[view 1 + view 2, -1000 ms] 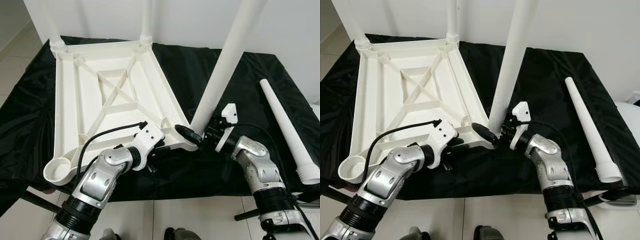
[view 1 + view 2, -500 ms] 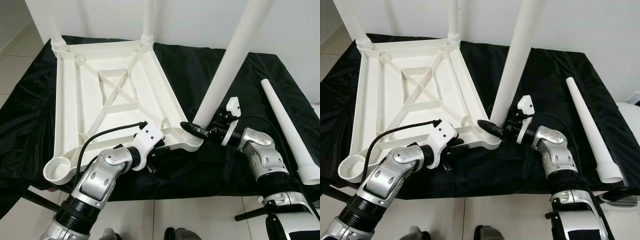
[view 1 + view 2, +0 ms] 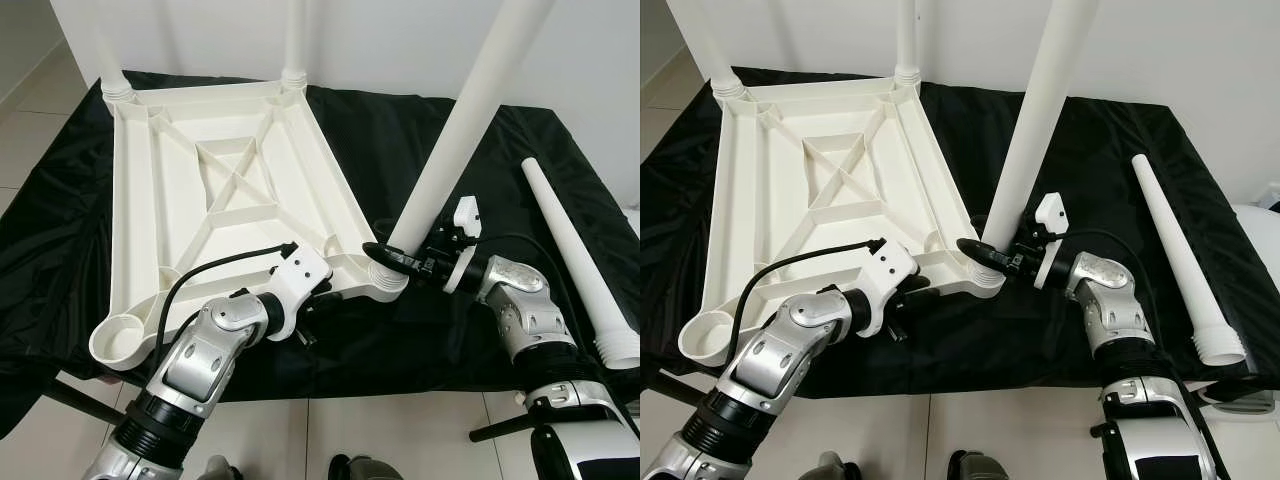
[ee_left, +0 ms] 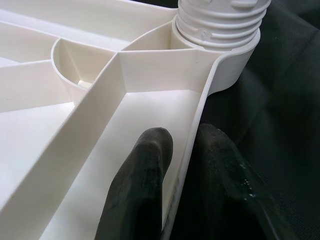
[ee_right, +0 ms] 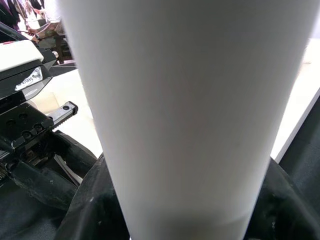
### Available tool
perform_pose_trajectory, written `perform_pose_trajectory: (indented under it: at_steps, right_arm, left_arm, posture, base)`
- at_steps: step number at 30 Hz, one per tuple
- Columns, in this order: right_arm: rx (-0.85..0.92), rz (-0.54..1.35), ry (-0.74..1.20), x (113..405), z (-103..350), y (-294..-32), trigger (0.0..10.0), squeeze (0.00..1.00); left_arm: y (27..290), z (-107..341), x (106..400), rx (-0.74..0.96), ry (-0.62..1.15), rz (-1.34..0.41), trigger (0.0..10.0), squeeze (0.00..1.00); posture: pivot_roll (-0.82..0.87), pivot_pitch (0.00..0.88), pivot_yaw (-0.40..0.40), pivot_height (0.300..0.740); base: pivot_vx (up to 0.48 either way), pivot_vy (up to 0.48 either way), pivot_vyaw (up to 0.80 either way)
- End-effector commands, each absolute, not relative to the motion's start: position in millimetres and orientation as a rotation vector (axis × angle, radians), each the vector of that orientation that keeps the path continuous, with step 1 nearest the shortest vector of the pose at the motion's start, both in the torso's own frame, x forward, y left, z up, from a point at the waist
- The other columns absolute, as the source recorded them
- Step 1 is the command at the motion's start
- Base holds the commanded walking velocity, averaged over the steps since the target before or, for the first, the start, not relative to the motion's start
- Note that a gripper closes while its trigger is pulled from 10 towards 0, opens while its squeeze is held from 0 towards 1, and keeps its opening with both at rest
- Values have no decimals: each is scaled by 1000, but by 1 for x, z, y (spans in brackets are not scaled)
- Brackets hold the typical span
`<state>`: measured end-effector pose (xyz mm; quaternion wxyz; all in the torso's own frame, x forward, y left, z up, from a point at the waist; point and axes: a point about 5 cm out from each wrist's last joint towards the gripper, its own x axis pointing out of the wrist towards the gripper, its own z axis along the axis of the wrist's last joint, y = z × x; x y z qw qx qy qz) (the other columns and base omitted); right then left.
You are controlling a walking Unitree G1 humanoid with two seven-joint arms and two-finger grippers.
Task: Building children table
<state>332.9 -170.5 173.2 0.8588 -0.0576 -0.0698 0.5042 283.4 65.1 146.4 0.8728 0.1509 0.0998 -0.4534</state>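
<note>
The white tabletop (image 3: 230,190) lies upside down on the black cloth, with two legs standing in its far corners. A third white leg (image 3: 465,120) stands tilted at the near right corner, its threaded end (image 4: 220,20) sitting in the corner socket (image 3: 385,283). My right gripper (image 3: 388,258) is shut on that leg near its base, and the black fingers (image 5: 75,165) hug both sides of it. My left gripper (image 4: 185,165) is shut on the tabletop's near rim, one finger inside the rim and one outside.
A fourth white leg (image 3: 575,255) lies loose on the cloth at the right, its wide end near the front edge. The near left corner socket (image 3: 120,340) holds nothing. The black cloth (image 3: 470,190) drapes over the table's front edge, with tiled floor below.
My right gripper has shut on the leg, and the leg's base has settled onto the near right corner socket. The left gripper has stayed on the rim.
</note>
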Motion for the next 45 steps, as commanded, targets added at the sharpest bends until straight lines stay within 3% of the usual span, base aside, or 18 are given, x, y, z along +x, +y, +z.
perform_pose_trajectory:
  at_steps: [1, 26, 45]
  right_arm:
    - [-85, 995, -130, 330, 166, -183, 0, 0]
    - [13, 647, -170, 310, 145, -198, 0, 0]
    - [45, 397, -205, 280, 140, -166, 0, 0]
  left_arm:
    - [63, 151, 280, 302, 189, -976, 10000, 0]
    - [63, 151, 279, 296, 191, -972, 10000, 0]
    - [62, 150, 279, 295, 194, -975, 10000, 0]
  posture:
    - [-59, 120, -46, 740]
    - [-65, 123, -52, 740]
    - [-72, 126, -55, 740]
  base:
    - [0, 0, 0]
    - [0, 0, 0]
    - [0, 0, 0]
